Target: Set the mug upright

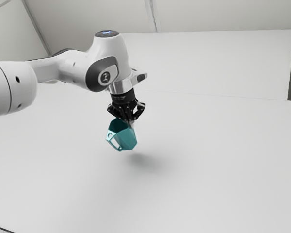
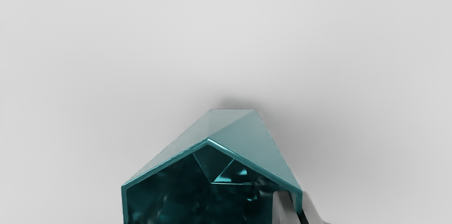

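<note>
Mug [image 1: 128, 139] tilted in midair, mouth upward, handle toward the exterior view's left. The fingers [image 1: 132, 124] are nearly together, pinching its wall at the rim, one inside, one outside. Below, a soft shadow falls on the pale bench [image 1: 208, 160]; beyond stands a white panel [image 1: 208, 63].

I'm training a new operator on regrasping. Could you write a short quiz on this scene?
1. True or false: the mug is held clear of the table.
2. One of the jaws is inside the mug. Where is the other?
A) Also inside
B) Outside, across the rim from it
C) Under the mug's base
3. Fill in: in the exterior view, the mug is not upright but ____.

Key: 1 true; 2 B; 3 tilted.
</note>
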You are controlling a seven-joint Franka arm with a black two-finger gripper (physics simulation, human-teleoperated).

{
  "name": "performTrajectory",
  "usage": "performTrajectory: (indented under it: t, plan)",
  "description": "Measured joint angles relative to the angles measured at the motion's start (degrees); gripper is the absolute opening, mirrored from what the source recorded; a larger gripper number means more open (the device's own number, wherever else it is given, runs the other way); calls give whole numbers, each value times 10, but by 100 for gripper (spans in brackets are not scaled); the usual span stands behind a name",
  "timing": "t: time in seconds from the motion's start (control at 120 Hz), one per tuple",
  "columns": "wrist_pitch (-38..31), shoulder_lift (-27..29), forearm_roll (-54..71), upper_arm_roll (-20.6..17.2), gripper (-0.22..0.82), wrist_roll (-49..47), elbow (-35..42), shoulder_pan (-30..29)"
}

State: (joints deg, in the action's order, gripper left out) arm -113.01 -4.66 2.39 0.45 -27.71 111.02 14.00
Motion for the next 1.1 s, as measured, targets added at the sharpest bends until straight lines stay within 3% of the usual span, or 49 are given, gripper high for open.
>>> performTrajectory:
  t: [0.317,0.808,0.983,1.1]
  plan:
    - [-12,0,12,0,-18,27,36,-45]
    - [-43,-5,12,0,-18,53,80,-45]
    - [-45,-1,8,0,20,58,81,-45]
    - [-44,8,7,0,37,61,80,-45]
